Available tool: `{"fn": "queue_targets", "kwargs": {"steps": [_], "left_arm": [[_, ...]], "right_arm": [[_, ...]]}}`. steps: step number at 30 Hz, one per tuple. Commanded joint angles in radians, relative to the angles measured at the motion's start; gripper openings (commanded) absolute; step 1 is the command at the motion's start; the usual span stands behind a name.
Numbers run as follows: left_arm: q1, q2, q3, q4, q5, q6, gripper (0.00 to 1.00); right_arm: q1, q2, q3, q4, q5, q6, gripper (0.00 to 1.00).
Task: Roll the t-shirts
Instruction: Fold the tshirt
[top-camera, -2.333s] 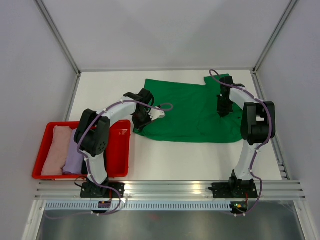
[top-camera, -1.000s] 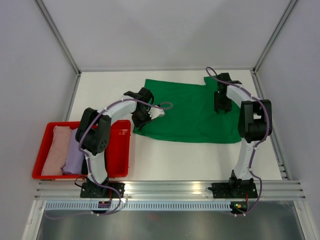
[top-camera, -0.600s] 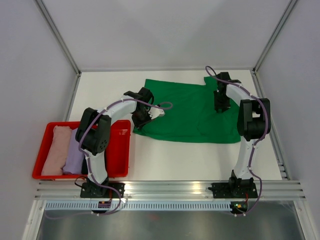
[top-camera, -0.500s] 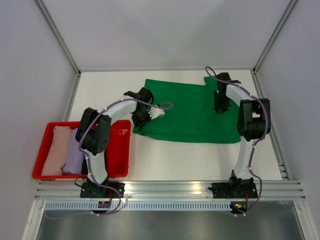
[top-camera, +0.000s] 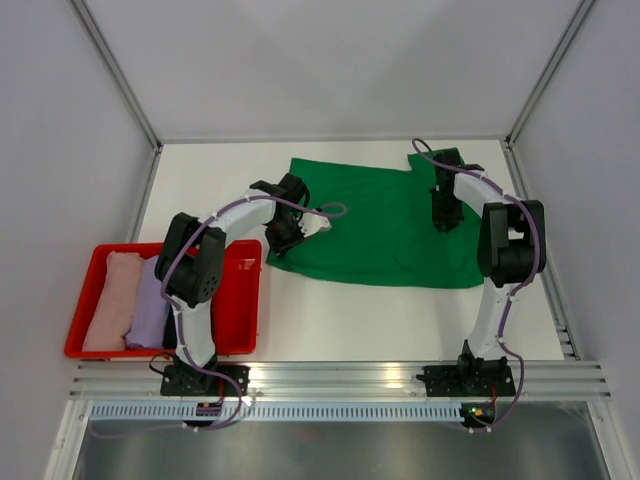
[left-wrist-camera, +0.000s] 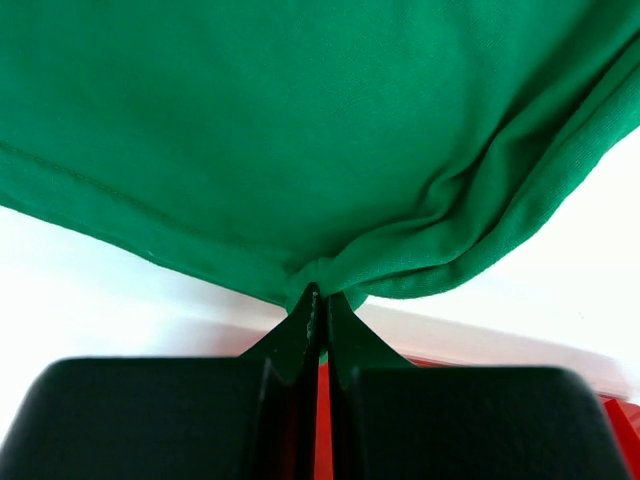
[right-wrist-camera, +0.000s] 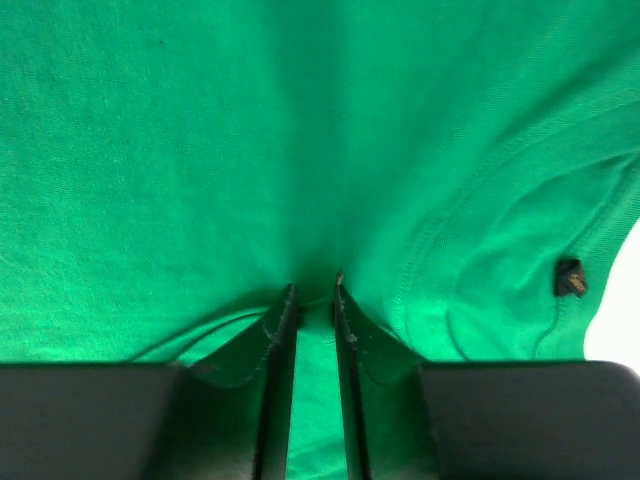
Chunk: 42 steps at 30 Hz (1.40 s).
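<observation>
Top external view: a white table (top-camera: 220, 180) boxed in by pale grey walls (top-camera: 320, 60), with the green t-shirt (top-camera: 385, 225) lying spread across its far middle and right. At the near left sits a red tray (top-camera: 240, 300) holding a pink t-shirt (top-camera: 112, 300) beside a lavender t-shirt (top-camera: 148, 310). The left gripper (left-wrist-camera: 318, 300) is pressed tight on the green shirt's left hem. The right gripper (right-wrist-camera: 313, 290), fingers nearly together, pinches a ridge of cloth near the collar.
</observation>
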<state>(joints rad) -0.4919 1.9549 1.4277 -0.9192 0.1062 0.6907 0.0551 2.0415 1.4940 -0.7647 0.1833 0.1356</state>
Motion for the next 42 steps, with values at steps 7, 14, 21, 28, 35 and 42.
{"fn": "queue_targets", "kwargs": {"steps": [7, 14, 21, 28, 35, 42], "left_arm": [[0.007, 0.010, 0.033, -0.009, -0.010, 0.044, 0.02], [0.007, 0.033, 0.066, -0.009, -0.049, 0.029, 0.02], [0.007, 0.055, 0.103, -0.009, -0.092, 0.006, 0.02], [0.009, 0.090, 0.201, -0.015, -0.157, 0.012, 0.02], [0.009, 0.147, 0.315, -0.021, -0.188, -0.022, 0.02], [0.009, 0.213, 0.382, -0.018, -0.215, -0.028, 0.02]], "right_arm": [[-0.003, -0.072, -0.005, -0.016, 0.050, 0.021, 0.13], [-0.001, -0.113, 0.002, -0.038, 0.116, 0.047, 0.00], [-0.011, -0.266, -0.055, -0.007, 0.266, 0.131, 0.00], [-0.032, -0.394, -0.066, 0.051, 0.343, 0.157, 0.00], [-0.044, -0.344, 0.005, 0.132, 0.346, 0.142, 0.00], [-0.047, -0.277, 0.055, 0.173, 0.332, 0.127, 0.00]]}}
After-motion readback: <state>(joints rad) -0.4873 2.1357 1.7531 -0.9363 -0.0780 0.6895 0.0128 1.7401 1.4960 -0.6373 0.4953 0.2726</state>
